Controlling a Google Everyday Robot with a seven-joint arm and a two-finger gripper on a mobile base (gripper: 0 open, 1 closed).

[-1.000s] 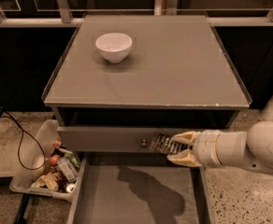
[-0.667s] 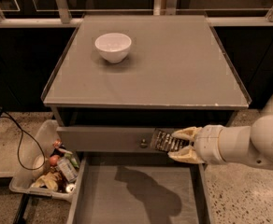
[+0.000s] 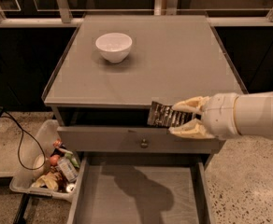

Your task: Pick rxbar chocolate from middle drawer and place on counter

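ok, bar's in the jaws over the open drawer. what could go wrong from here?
1. The gripper, at the front edge of the counter, pinches only one end of the bar; it could slip and drop into the open drawer below.
2. The bar sits about level with the counter's rim; pushing forward without lifting may catch it.
3. Keep clear of the bowl at back left.
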